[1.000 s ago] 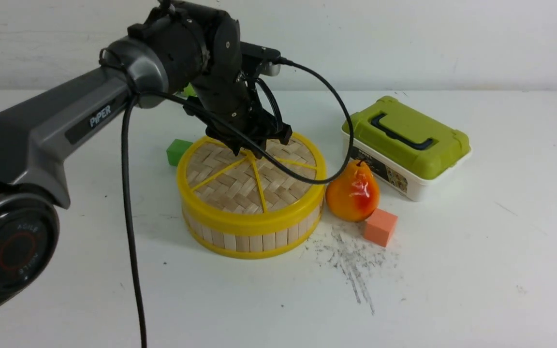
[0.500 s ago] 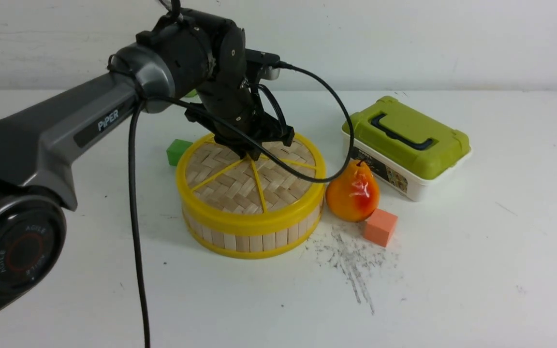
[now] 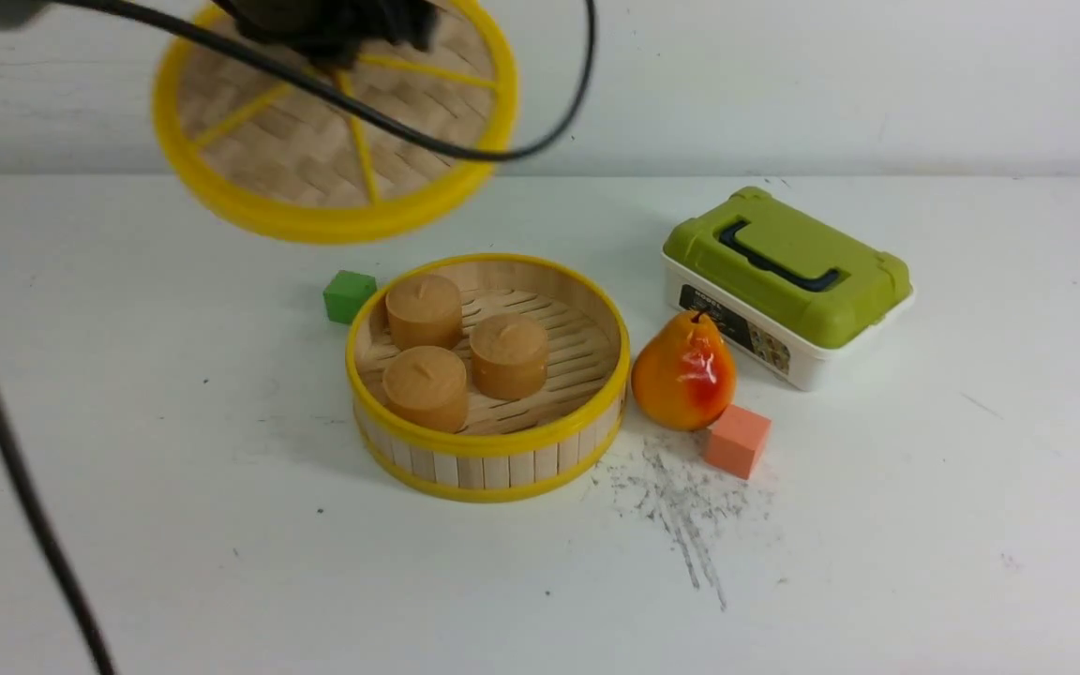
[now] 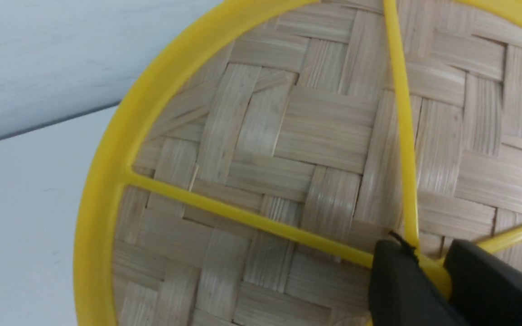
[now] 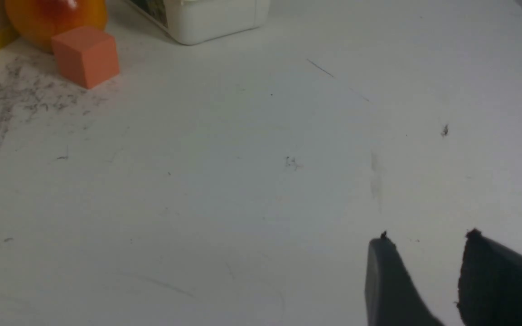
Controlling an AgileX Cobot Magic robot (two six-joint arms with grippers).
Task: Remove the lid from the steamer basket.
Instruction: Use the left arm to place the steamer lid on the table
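The lid (image 3: 315, 159), woven tan bamboo with a yellow rim and spokes, hangs tilted in the air, above and to the left of the steamer basket (image 3: 493, 448). My left gripper (image 3: 343, 37) is shut on the lid's spokes at the centre; the left wrist view shows the black fingers (image 4: 397, 280) clamped where the yellow spokes of the lid (image 4: 315, 136) meet. The basket sits open on the table, with three tan round cakes (image 3: 507, 354) on its slatted floor. My right gripper (image 5: 426, 237) is open and empty, low over bare table, and does not show in the front view.
A green cube (image 3: 349, 295) sits behind the basket on the left. A pear (image 3: 685, 370) touches the basket's right side, with an orange cube (image 3: 738, 440) in front of it. A white box with a green lid (image 3: 788, 272) stands at the back right. Dark scuffs mark the table.
The lid has come off the basket and risen up and to the left in my left gripper. The cakes inside are now in view. The left arm has mostly left the frame.
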